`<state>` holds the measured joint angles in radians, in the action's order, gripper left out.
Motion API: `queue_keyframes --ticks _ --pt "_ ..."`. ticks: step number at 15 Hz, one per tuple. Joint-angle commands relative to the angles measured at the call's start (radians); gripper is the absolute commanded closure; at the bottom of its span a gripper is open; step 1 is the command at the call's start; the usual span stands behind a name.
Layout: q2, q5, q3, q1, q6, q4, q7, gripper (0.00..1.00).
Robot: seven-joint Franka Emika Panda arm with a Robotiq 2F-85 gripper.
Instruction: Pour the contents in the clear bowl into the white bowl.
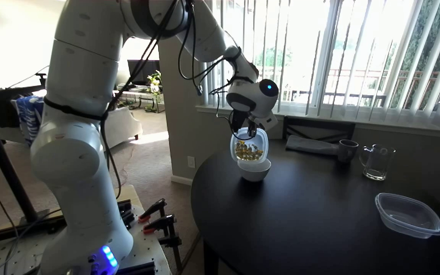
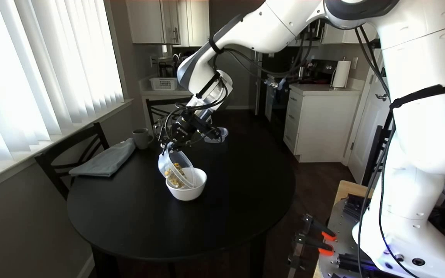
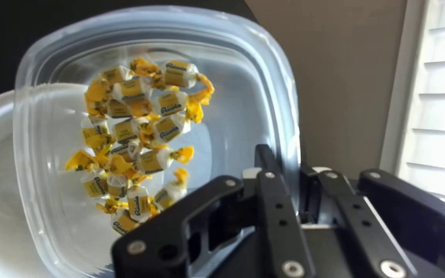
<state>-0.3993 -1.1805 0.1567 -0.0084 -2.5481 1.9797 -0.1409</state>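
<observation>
The clear bowl [image 1: 262,138], see-through with rounded corners, is steeply tilted above the white bowl [image 1: 254,174]. It shows tilted in an exterior view [image 2: 163,161] and from inside in the wrist view [image 3: 234,127]. My gripper [image 3: 286,166] is shut on its rim, one finger inside and one outside. The contents [image 3: 129,127], yellow-and-white wrapped candies, are heaped in its lower part; they also show in both exterior views [image 1: 248,152] [image 2: 175,175]. The white bowl [image 2: 196,189] stands upright on the table under the clear bowl's lower edge. I cannot tell whether the bowls touch.
The round black table [image 1: 300,229] carries a larger clear container [image 1: 399,227], a glass mug [image 1: 376,164], a grey mug [image 1: 348,151] and a folded grey cloth [image 1: 308,145]. Chairs [image 2: 87,143] and the window blinds [image 2: 52,69] stand beyond the table edge.
</observation>
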Motion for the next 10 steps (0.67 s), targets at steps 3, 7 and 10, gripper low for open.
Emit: queue_keyframes --ticks 3,7,10 --pt "0.041 -0.347 0.003 -0.011 0.029 0.034 -0.364 0.97" --pt "0.050 -0.547 -0.042 -0.001 0.076 0.046 -0.543 0.97" --pt "0.050 -0.682 -0.080 0.009 0.122 0.054 -0.651 0.97"
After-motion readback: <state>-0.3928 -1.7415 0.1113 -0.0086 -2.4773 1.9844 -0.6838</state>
